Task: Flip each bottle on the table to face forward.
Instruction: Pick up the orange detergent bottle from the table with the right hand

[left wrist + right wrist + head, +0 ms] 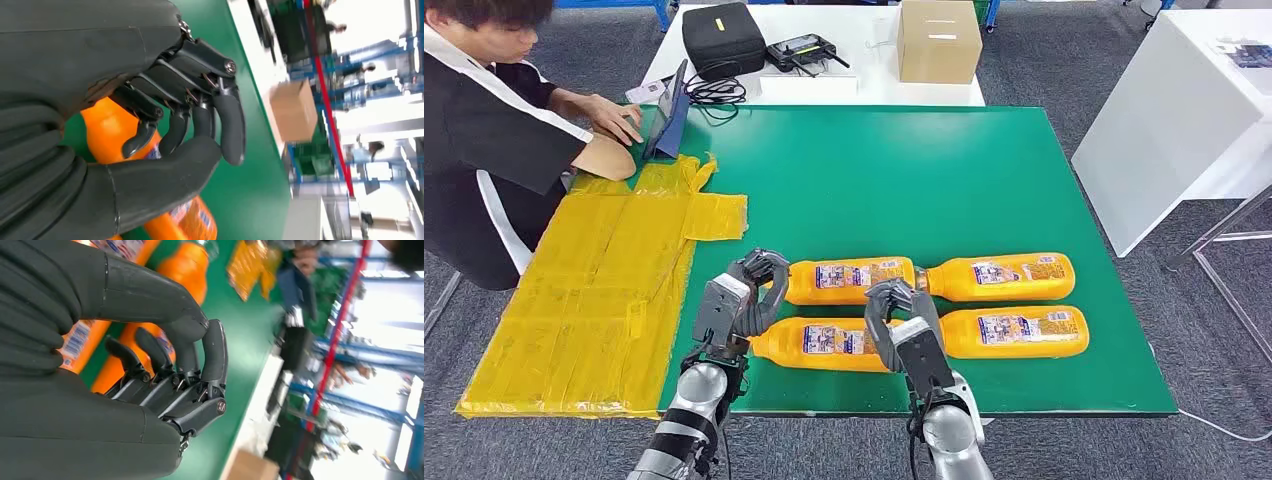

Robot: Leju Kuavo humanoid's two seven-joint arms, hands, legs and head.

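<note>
I see four orange plastic bottles [929,305] lying on the green worktop [894,180]. My left hand [749,290] and right hand [894,310] hover over them, fingers curled, holding nothing

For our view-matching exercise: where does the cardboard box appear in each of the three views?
Head view: box on the white table beyond the green table.
Left wrist view: box right of the hand.
Right wrist view: box at the lower edge.
Shared landmark: the green table.
</note>
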